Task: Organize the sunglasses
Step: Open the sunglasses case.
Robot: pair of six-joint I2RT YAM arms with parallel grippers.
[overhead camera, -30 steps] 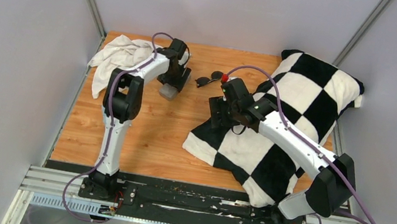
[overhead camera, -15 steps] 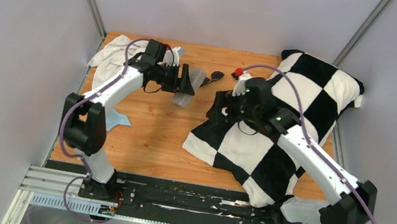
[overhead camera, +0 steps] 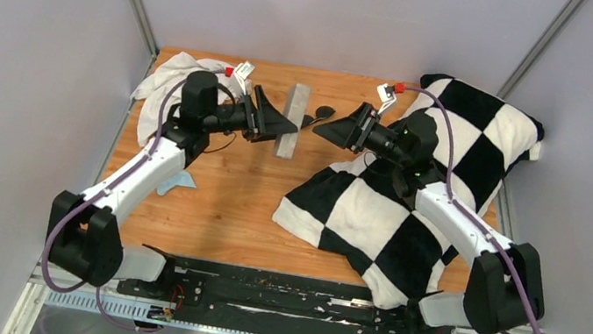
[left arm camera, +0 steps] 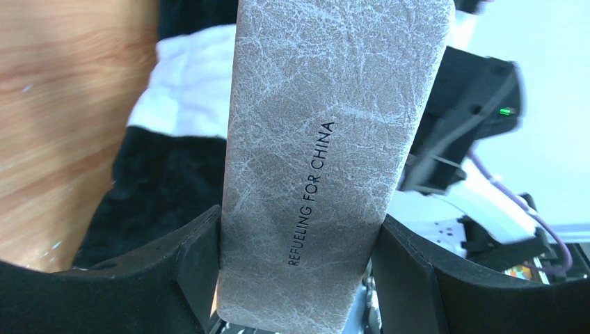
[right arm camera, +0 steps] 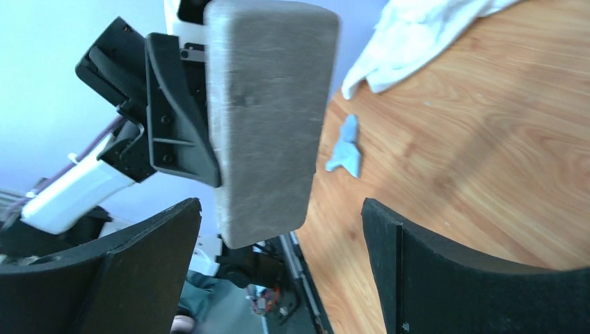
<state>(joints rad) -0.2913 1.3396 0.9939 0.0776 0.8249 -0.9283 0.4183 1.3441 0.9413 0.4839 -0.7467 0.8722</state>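
Observation:
My left gripper [overhead camera: 275, 121] is shut on the closed grey case [overhead camera: 291, 118] and holds it in the air above the wooden table, long side towards the right arm. The left wrist view shows both fingers pressed on the case [left arm camera: 327, 160]. My right gripper [overhead camera: 322, 129] is open and empty, facing the case from the right with a small gap. The case also shows in the right wrist view [right arm camera: 268, 118], ahead of the open fingers. The sunglasses [overhead camera: 320, 115] lie on the table behind the two grippers, partly hidden; one whole dark lens and part of the other show.
A black-and-white checkered pillow [overhead camera: 433, 179] covers the table's right side. A white towel [overhead camera: 166, 77] lies at the back left. A light blue cloth [overhead camera: 176, 180] lies by the left arm and shows in the right wrist view [right arm camera: 346, 149].
My left arm has lifted the case off the table and turned it towards the right arm. My right gripper has risen and swung to face it, jaws open.

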